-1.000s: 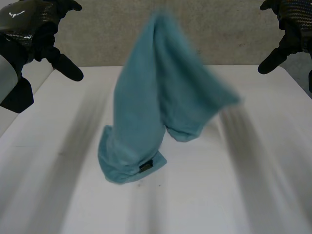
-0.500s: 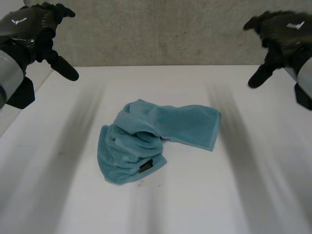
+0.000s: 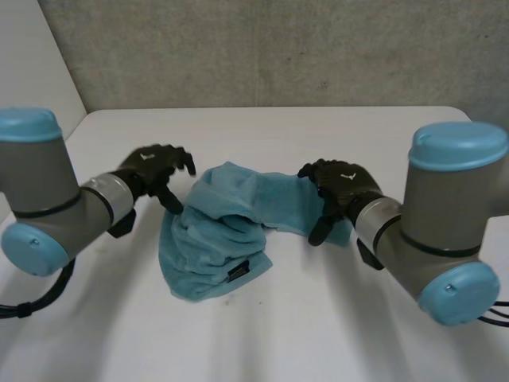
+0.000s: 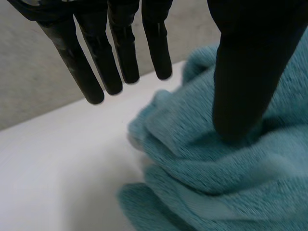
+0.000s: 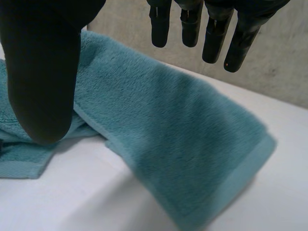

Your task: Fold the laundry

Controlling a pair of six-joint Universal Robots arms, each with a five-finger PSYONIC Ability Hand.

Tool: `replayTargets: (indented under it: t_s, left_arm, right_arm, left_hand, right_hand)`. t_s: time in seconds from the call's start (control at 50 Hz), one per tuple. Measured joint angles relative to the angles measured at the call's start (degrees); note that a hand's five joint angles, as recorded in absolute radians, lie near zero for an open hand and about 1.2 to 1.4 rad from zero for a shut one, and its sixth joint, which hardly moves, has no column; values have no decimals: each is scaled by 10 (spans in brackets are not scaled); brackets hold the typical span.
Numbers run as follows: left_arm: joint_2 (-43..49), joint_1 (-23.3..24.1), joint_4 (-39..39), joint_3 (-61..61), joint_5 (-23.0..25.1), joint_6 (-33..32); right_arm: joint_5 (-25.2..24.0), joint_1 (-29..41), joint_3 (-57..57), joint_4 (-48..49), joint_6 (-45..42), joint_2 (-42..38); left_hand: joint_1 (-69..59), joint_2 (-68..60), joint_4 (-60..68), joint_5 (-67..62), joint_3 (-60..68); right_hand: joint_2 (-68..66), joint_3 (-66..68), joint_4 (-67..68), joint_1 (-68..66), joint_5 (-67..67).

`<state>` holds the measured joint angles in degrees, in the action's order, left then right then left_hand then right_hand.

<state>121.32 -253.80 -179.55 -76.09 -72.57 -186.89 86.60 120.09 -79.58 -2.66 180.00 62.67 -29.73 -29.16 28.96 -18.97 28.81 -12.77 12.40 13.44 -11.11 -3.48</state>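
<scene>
The counter [image 3: 318,334] carries the teal towel [image 3: 215,247] mid-way, a crumpled heap bunched near-left w/ a flatter flap running right, so we judge it needs spreading before a fold. Our left hand [image 3: 155,167] is at the heap's left edge, fingers straight & spread, thumb above the pile. Our right hand [image 3: 338,181] is over the right flap, fingers straight, pinching nothing, prob. set either side to take two edges.
</scene>
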Motion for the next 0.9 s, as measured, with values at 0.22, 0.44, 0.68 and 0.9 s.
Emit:
replayTargets:
  t_s: [0.22,0.44,0.68,0.9]
  left_arm:
    - [61,2,-67,-2,25,0]
    - [78,7,-123,-4,24,2]
    - [103,16,-169,-3,39,2]
    - [110,16,-201,17,39,1]
  right_arm:
    - [-13,40,26,44,126,-81]
    - [-5,80,110,54,147,-157]
    - [34,94,190,70,150,-227]
    - [98,87,266,107,118,-255]
  left_hand:
    - [-82,-86,89,-84,89]
    - [-87,-95,96,-91,97]
    - [-117,-118,121,-116,122]
    - [-349,-390,392,-365,390]
  right_hand:
    - [0,0,0,0,0]
    - [0,0,0,0,0]
    - [-148,150,140,-129,-129]
    - [-548,552,546,-431,-494]
